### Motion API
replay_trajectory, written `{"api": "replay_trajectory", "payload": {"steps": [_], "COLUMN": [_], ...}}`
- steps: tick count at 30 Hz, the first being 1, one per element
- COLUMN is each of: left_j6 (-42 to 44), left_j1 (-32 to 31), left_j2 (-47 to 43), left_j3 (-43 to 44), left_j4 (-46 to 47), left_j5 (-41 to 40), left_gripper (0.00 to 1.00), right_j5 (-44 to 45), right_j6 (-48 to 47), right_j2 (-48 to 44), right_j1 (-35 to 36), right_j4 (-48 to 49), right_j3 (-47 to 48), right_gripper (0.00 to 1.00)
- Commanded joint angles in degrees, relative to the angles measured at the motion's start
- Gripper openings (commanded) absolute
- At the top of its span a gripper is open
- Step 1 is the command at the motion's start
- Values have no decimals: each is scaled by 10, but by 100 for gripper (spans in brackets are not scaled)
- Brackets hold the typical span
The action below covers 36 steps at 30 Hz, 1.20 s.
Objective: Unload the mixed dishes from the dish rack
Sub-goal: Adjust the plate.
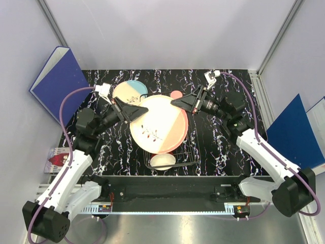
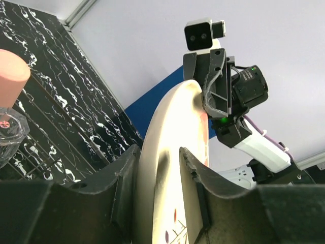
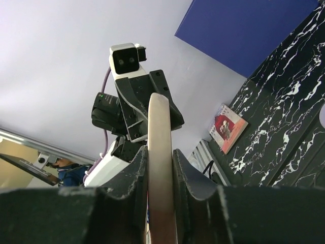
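Observation:
A large cream and salmon-pink plate [image 1: 157, 124] hangs roughly flat above the wire dish rack [image 1: 189, 152], held from both sides. My left gripper [image 1: 131, 111] is shut on its left rim; in the left wrist view the plate [image 2: 172, 122] runs up between the jaws of that gripper [image 2: 159, 152]. My right gripper [image 1: 179, 103] is shut on the plate's upper right rim [image 3: 160, 127], which both of its pads press [image 3: 159, 152]. A cream-lined bowl [image 1: 162, 161] lies in the rack. A blue-and-cream plate [image 1: 129, 90] and a pink cup [image 1: 176, 94] sit on the table behind.
Blue binders lean against the left wall [image 1: 56, 81] and the right wall [image 1: 294, 134]. A red picture card [image 1: 57, 160] lies off the table's left edge. In the left wrist view a clear glass [image 2: 7, 134] stands under the pink cup [image 2: 11, 71].

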Motion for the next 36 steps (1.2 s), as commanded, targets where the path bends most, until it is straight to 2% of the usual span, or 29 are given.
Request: {"api": "replay_trajectory", "payload": {"steps": [1,2,11,17,21,26,31,35,36], "left_j6": [-14,-14,-12,-13,-7,5,-9,-21,-21], "left_j1": [-1,-1,-1,-1,-1,0,0,0,0], "left_j2": [-12,-11,24,59,80,125,174,191,195], "left_j3": [11,11,15,5,14,76,113,119,121], "left_j4": [54,53,32,35,43,28,40,57,57], "left_j5": [-11,-13,-16,-17,-23,-5,0,-2,-2], "left_gripper": [0,0,0,0,0,0,0,0,0], "right_j5": [-12,-13,-14,-8,-9,-49,-80,-92,-100], "right_j6": [18,19,18,-10,-53,-114,-131,-138,-138], "right_j2": [-4,-3,4,8,11,33,26,25,26], "right_j1": [3,3,3,3,3,3,3,3,3], "right_j4": [37,37,32,-26,-107,-215,-223,-252,-252], "right_j3": [22,24,24,52,81,119,109,104,102], "right_gripper": [4,0,0,0,0,0,0,10,15]}}
